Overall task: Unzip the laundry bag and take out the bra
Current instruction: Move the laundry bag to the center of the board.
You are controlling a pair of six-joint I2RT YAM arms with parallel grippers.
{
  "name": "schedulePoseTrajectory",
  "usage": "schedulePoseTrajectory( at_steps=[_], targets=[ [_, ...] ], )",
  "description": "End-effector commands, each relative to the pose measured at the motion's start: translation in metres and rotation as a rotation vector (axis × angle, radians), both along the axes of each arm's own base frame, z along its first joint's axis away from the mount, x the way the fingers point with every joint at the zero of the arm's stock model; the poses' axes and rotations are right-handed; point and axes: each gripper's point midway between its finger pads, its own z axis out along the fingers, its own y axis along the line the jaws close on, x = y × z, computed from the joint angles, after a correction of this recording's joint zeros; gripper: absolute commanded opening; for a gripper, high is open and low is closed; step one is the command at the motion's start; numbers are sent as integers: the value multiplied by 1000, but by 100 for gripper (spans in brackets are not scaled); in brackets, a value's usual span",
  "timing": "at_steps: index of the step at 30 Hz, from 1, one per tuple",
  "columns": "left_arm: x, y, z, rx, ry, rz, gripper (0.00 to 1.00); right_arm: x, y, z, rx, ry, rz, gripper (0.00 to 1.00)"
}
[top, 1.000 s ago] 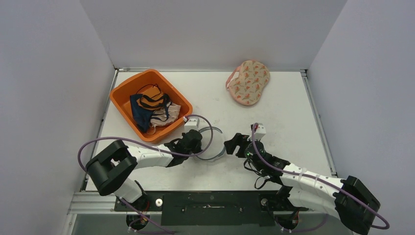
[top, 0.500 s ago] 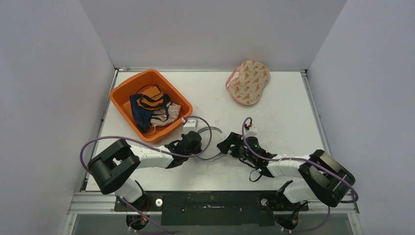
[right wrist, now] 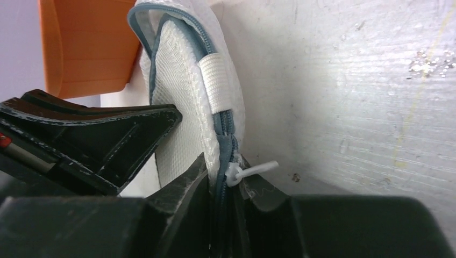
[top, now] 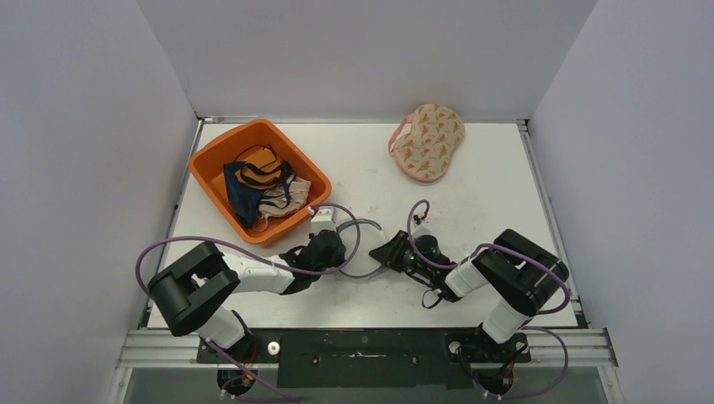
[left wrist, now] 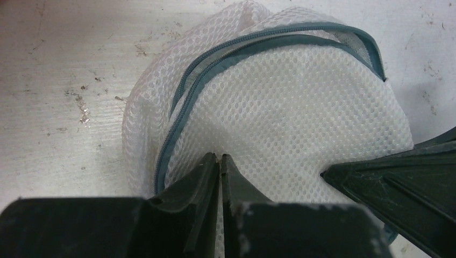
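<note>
The laundry bag (top: 365, 246) is white mesh with a blue-grey zipper (left wrist: 226, 51) and lies mid-table between both grippers. My left gripper (left wrist: 220, 157) is shut, pinching the mesh on the bag's left side, near the zipper. My right gripper (right wrist: 223, 166) is shut on the bag's zipper edge (right wrist: 222, 134), with a white zip-tie pull (right wrist: 253, 171) sticking out at the fingertips. In the top view the left gripper (top: 337, 249) and the right gripper (top: 390, 252) face each other across the bag. The bra does not show through the mesh.
An orange tub (top: 221, 151) holding several garments stands at the back left, close behind the left arm. A pink patterned fabric piece (top: 428, 141) lies at the back of the table. Purple cables loop over the bag.
The right gripper has moved left to the bag and gone from open to shut on its zipper edge, the right arm folding in. The left gripper has kept its pinch.
</note>
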Motion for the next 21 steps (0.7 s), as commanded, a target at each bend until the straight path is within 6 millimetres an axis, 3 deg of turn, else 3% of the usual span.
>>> schedulePoseTrajectory(
  at_steps=[1,5,10,14,21],
  targets=[
    [-8,9,-2,15,19,-1,5,7,10,20,48,-71,23,9],
    [-14,4,19,-19,13,-19,6,2,7,16,-14,-83,54,5],
    [-31,7,68,-82,-8,-17,15,-18,11,21,-42,-99,141,5],
    [-45,31,107,-111,-3,44,30,-41,22,26,-40,-104,212,5],
    [-67,81,183,-230,-95,114,37,-75,74,37,51,-90,323,5]
  ],
)
